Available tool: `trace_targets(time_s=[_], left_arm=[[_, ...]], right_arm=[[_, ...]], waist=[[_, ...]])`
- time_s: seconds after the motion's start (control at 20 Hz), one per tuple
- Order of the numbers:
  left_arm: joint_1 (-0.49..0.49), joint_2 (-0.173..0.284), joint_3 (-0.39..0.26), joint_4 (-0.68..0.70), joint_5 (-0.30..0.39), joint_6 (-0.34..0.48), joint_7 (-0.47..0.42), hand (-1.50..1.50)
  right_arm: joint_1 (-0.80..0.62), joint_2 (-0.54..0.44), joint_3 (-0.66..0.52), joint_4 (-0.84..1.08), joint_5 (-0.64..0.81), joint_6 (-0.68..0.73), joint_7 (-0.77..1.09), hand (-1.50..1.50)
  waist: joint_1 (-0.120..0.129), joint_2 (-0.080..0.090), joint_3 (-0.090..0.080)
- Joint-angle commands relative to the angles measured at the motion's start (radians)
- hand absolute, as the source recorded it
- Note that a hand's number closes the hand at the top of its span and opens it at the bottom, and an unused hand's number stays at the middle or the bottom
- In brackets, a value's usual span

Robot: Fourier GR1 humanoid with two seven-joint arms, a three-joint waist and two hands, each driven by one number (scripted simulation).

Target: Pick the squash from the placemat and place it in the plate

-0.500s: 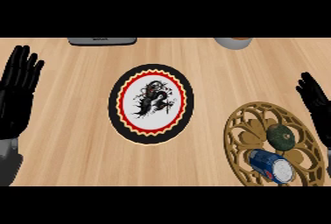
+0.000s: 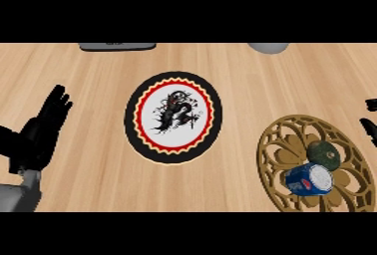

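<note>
A dark green squash (image 2: pixel 323 152) lies on the ornate golden placemat (image 2: pixel 283 144) at the lower right, right beside a blue can (image 2: pixel 309 179). The round plate (image 2: pixel 174 117), black and red rimmed with a dark dragon figure on white, sits mid-counter with nothing on it. My left hand (image 2: pixel 40 132) is open at the far left, fingers straight and pointing up, well away from the plate. Of my right hand (image 2: pixel 369 124) only straight fingertips show at the right edge, above the placemat's right side, touching nothing.
A flat dark grey object (image 2: pixel 117 46) lies at the counter's far edge, upper left. A pale grey round object (image 2: pixel 269 47) pokes in at the top right. Bare wooden counter (image 2: pixel 88 89) surrounds the plate.
My left hand has come lower and a little to the right. My right hand has slid right, mostly out of view. The can has turned on the placemat; squash and plate have not moved.
</note>
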Motion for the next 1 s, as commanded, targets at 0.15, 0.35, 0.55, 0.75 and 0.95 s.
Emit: trace_targets(time_s=[0.15,0.35,0.55,0.75,0.95], left_arm=[[-0.012,-0.055,-0.063,0.04,-0.038,0.01,0.07,0.0],[-0.062,-0.075,-0.034,0.131,-0.032,-0.031,0.043,0.0],[-0.089,-0.081,-0.022,0.135,-0.058,-0.035,0.075,0.0],[-0.024,-0.11,-0.015,0.094,-0.094,-0.045,0.059,0.0],[-0.024,-0.131,-0.017,0.08,-0.119,-0.027,0.062,0.0]], right_arm=[[0.147,0.064,-0.105,0.271,-0.033,0.197,-0.459,-1.5],[0.103,0.01,-0.033,0.376,0.164,0.161,-0.563,-1.5],[0.162,-0.039,-0.026,0.334,0.225,0.158,-0.545,-1.5],[0.13,-0.065,-0.053,0.308,0.259,0.162,-0.464,-1.5],[0.159,-0.077,-0.001,0.182,0.317,0.161,-0.34,-1.5]], waist=[[0.028,-0.003,0.007],[0.034,-0.002,0.005],[0.028,-0.006,0.004],[0.034,-0.007,0.003],[0.033,-0.008,0.003]])
